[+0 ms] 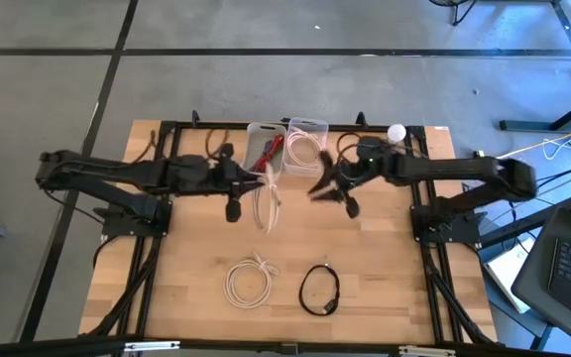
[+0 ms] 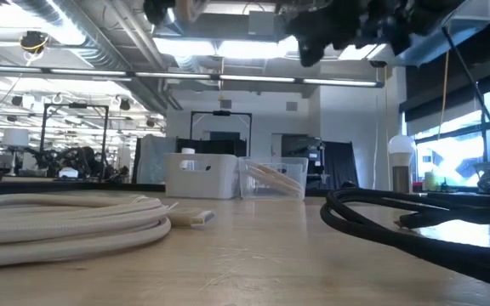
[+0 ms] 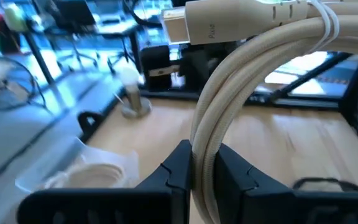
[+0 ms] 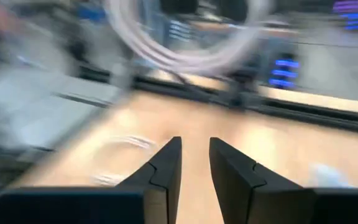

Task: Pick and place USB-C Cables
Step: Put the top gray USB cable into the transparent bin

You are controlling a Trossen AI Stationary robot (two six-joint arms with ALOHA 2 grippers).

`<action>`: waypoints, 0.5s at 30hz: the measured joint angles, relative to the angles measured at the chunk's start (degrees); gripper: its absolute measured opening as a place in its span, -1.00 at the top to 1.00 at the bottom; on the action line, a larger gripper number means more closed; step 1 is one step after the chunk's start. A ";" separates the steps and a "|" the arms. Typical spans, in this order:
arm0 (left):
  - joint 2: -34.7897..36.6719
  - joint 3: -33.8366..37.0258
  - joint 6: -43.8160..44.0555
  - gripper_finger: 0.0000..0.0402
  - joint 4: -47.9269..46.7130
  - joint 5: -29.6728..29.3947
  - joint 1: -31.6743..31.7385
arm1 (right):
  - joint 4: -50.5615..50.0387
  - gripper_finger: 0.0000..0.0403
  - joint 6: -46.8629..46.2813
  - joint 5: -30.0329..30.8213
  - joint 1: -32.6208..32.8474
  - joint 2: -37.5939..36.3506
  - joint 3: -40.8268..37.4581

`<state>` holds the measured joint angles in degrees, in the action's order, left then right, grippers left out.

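While the left gripper [image 3: 202, 177] hangs above the tabletop [image 1: 186, 268], its fingers clamp a cream-white USB-C cable [image 1: 266, 203] near the bins [image 1: 287, 147] at 12 o'clock. The right gripper [image 4: 194, 163] hovers beside, fingers slightly parted, empty.

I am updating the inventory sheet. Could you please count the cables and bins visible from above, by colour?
Cream-white cables: 3 (held by left hand, on table, in clear bin)
Black cable: 1
Red cable: 1
Purple-blue cable: 1
White bin: 1
Clear bin: 1
Total: 8
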<state>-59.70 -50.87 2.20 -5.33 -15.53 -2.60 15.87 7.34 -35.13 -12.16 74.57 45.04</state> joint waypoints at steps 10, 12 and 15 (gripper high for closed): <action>-4.88 0.02 -7.91 0.84 12.34 2.86 6.36 | 4.03 0.54 4.71 7.15 6.46 -2.41 -0.02; -6.53 0.02 -8.25 0.84 16.49 5.70 8.57 | 4.06 0.48 4.96 7.27 7.14 -2.41 -0.02; -9.77 0.02 -8.49 0.84 23.68 11.71 11.65 | 5.23 0.38 5.13 7.49 7.49 -2.41 -0.02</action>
<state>-69.47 -50.85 -6.28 18.34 -3.82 9.06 21.09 12.47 -27.64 -4.67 72.16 45.01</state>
